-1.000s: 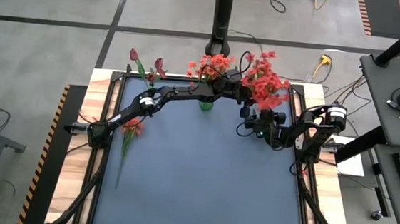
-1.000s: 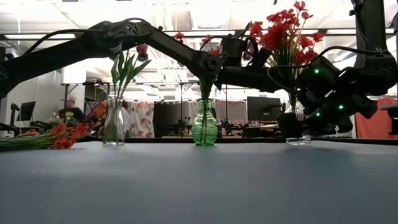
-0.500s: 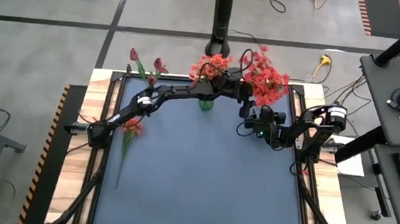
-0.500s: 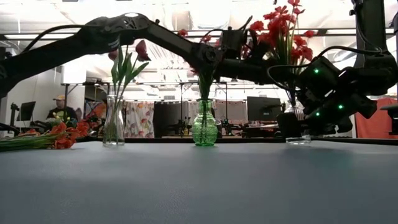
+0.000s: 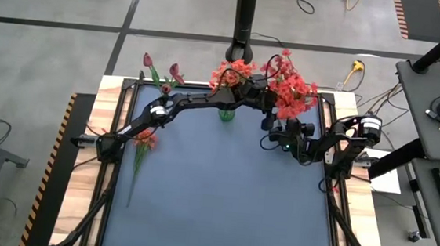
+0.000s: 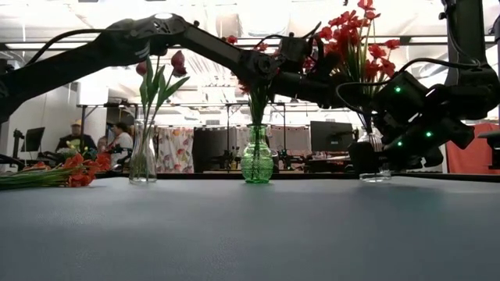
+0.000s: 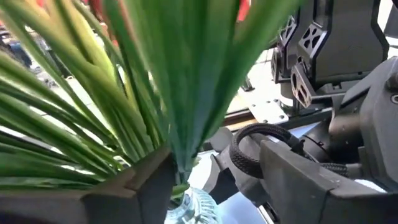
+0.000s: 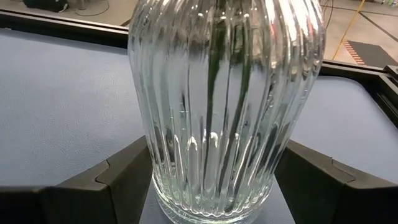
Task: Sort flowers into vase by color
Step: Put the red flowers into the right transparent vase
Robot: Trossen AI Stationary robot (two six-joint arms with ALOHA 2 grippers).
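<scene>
A bunch of red flowers (image 5: 292,88) stands with its stems (image 7: 180,118) stuck in a clear ribbed vase (image 8: 224,106) at the table's far right. My left gripper (image 7: 217,152) is open around those stems, just above the vase's mouth (image 7: 186,208); whether a finger touches them, I cannot tell. My right gripper (image 8: 214,180) is shut on the clear vase. A green vase (image 6: 256,160) at the far middle holds orange-red flowers (image 5: 232,70). A tall clear vase (image 6: 143,152) at the far left holds maroon tulips (image 5: 161,75). My right gripper has the clear vase's lower belly (image 8: 158,174) between its two fingers, one on each side. The fingers come nearly level from the table's right side. The vase stands upright with its base (image 6: 373,176) on the table.
More orange-red flowers (image 5: 145,141) lie on the table at its left edge, stems toward the near side. The left arm (image 5: 182,104) spans the far part of the table over the green vase. People and furniture show in the room behind.
My left gripper has opened around the red flowers' stems and risen a little. The red bunch now stands more upright in the clear vase, its blooms higher. My right gripper has kept still on the vase.
</scene>
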